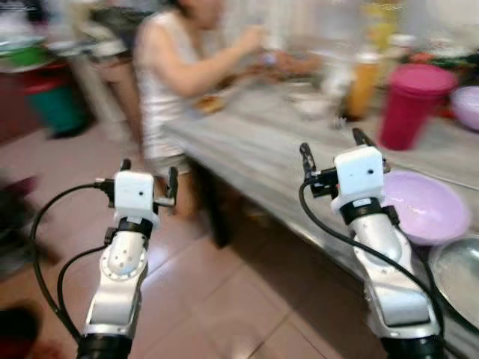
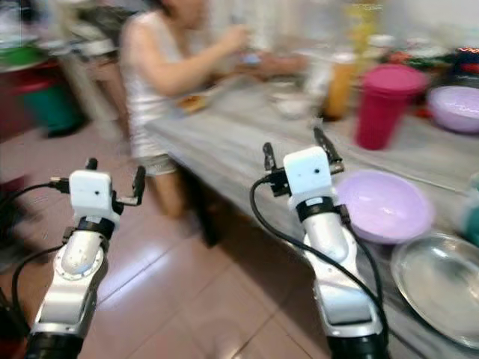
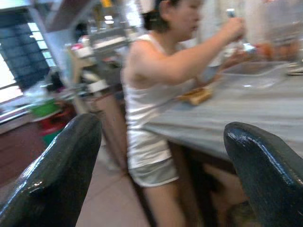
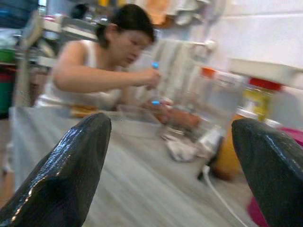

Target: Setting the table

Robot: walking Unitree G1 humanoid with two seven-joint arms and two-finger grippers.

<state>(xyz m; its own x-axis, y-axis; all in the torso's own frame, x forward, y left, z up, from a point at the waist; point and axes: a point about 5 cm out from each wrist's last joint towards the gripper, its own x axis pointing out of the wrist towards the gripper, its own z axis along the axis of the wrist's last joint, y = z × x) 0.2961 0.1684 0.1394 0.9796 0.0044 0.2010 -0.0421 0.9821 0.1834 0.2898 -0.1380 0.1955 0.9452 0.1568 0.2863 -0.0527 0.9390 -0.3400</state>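
A: Gripper status?

B: Right gripper is raised at the table's near edge, fingers spread wide, nothing held. The right wrist view looks straight between the two black fingers down the tabletop. Left gripper is also wide open and empty, up over the floor, off the table's end

A: What's closest to the right one?

B: Lilac bowl, just beside the right wrist, near the table's front edge. A steel plate sits next to it, closer to the robot, also by that edge. Further in there's a magenta tumbler, another lilac bowl toward the far right edge, and an orange bottle

A: Anyone in the way?

B: A person in a white top sits at the far left corner of the table, busy with both hands over the surface there. Well apart from both grippers

A: Step?

B: Looks like the approach: frames are motion-blurred, nothing gripped yet. Likely picking a dish to place, judging by the bowl and plate in reach

A: Next move?

B: The robot likely needs to settle, then bring the right gripper over the lilac bowl's rim and close one finger inside, one outside. The rim is thin and the bowl sits close to the edge, so a nudge could push it off
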